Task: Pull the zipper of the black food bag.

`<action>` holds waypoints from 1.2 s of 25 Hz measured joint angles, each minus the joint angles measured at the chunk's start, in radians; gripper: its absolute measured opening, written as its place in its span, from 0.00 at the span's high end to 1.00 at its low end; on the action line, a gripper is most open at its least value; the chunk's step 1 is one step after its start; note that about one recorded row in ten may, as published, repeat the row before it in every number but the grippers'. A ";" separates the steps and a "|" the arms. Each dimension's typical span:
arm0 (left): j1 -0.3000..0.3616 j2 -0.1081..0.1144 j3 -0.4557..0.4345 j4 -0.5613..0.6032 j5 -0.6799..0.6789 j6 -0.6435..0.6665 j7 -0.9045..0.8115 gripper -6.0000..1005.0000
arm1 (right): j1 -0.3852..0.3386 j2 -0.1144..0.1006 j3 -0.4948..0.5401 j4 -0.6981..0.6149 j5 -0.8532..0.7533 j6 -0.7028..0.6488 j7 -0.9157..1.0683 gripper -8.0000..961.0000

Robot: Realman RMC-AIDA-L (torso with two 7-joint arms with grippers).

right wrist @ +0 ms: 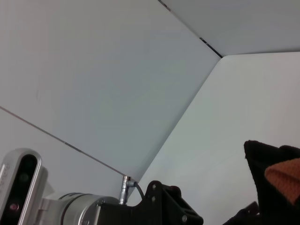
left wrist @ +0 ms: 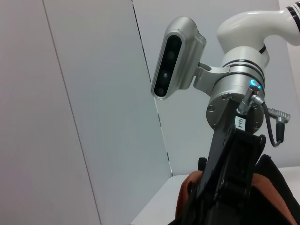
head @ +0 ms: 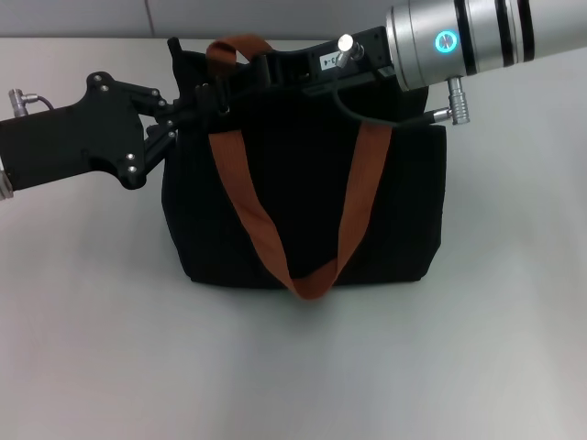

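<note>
Pale grey walls with thin dark seams stand behind a white table (head: 293, 367), and on it, toward the far edge and about midway across, sits the bag (head: 303, 220), black, boxy and soft. One rust-orange handle (head: 303, 266) droops down its near face in a long loop; the other handle (head: 234, 48) pokes up at the top near the bag's left end. The zipper runs along the top edge, but I cannot make out the pull tab: both grippers crowd that edge and everything there is black on black.

The left gripper (head: 188, 110) reaches in from the table's left side to the bag's top left corner, its black linkage right against the fabric. Its jaws are hard to see, but they are closed; whether they are pinching anything, I cannot tell. The right gripper (head: 248, 78) comes across from the right, its silver wrist above the bag's right end and its black body lying along the top edge near the upper handle. Its jaws are hidden, so I cannot tell their state.
</note>
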 joint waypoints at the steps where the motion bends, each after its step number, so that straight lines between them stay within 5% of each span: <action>1: 0.001 0.000 0.000 0.000 0.000 0.000 0.000 0.96 | 0.000 0.000 0.000 -0.001 -0.001 0.000 0.000 0.79; 8: 0.002 0.000 0.000 0.000 -0.002 0.000 0.000 0.96 | 0.000 0.000 -0.022 -0.005 -0.004 0.012 -0.001 0.88; 30: 0.006 0.000 -0.001 0.002 -0.002 -0.002 0.009 0.96 | -0.004 -0.001 -0.016 -0.009 0.001 0.016 -0.001 0.92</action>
